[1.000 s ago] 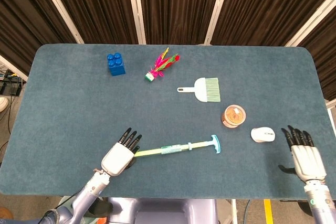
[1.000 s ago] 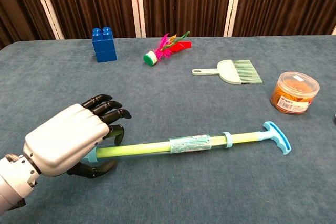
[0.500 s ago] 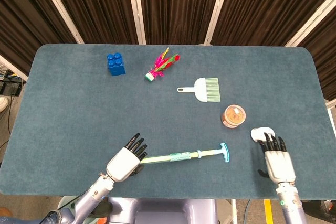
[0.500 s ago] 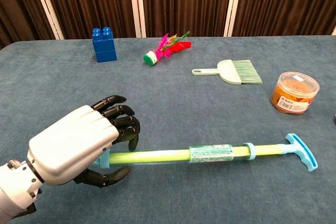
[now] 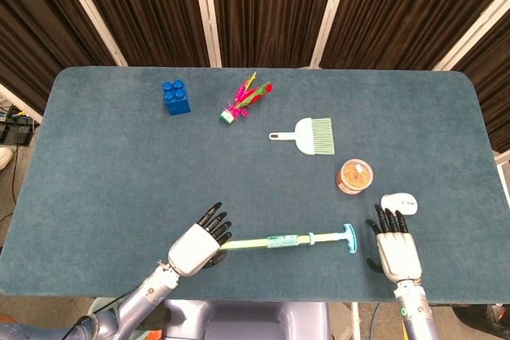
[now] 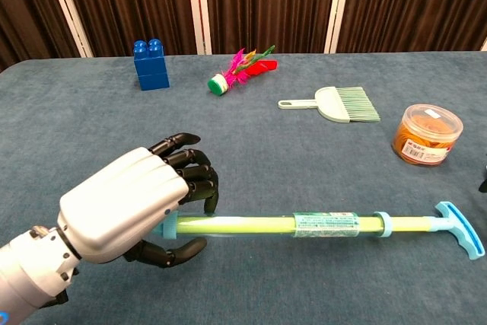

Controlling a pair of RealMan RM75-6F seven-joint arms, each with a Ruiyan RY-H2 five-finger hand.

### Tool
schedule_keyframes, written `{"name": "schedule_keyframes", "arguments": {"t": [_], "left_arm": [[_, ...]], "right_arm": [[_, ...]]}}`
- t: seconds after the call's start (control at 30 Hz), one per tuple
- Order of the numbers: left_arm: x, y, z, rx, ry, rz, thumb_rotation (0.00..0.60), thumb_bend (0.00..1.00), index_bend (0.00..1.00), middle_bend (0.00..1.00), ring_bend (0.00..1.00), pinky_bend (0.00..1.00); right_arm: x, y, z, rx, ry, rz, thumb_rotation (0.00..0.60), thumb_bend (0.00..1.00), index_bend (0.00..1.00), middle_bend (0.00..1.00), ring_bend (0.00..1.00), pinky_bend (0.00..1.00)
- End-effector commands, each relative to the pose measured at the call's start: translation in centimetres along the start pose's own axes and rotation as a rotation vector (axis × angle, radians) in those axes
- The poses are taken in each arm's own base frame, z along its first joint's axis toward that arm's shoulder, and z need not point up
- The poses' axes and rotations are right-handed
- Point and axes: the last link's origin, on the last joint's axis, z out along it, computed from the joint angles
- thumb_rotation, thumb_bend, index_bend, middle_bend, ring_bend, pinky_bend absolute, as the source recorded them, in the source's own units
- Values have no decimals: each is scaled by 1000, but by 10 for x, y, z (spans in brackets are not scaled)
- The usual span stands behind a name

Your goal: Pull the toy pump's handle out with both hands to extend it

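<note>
Altogether one toy pump (image 5: 283,240), one blue block (image 5: 175,97), one feathered shuttlecock (image 5: 243,101), one hand brush (image 5: 309,135), one orange-filled jar (image 5: 355,176) and one white mouse (image 5: 398,204) are seen on the table (image 5: 96,157). The pump's yellow barrel end is gripped by the left hand (image 6: 137,203), its T-handle (image 6: 460,230) lying to the right. Only in the head view is the right hand (image 5: 394,248) shown, fingers spread and empty, just beside the handle
</note>
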Motion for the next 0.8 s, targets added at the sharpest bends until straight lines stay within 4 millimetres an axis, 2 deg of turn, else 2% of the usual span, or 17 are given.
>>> {"name": "schedule_keyframes", "arguments": {"t": [0.03,0.33,0.5,0.6,0.7,0.8], "left_arm": [[-4,3,8,-3,6,-16,600,507,708,327,190,98],[-16,5,17,-1,-8,-26,600,488,712,327,190,98],[-13,7,19,-10,12,-20,600,484,714,327,190,98],[-13,9,20,-16,13,-21,600,484,716,327,190,98],[-13,13,20,-23,8,-30,600,483,715,327,190,98],[-14,16,21,-30,5,-38,600,482,716,327,190,98]], "right_arm": [[-5,-8,-2,19,4,-17,600,203,242,0,0,0],[-15,-20,3,37,-17,5,600,203,230,0,0,0],[-22,-28,6,59,-16,4,600,210,229,0,0,0],[-23,-31,8,69,-7,18,600,251,232,0,0,0],[-24,-33,9,78,-7,24,600,277,267,0,0,0],[-24,-34,12,83,-4,27,600,298,353,0,0,0]]}}
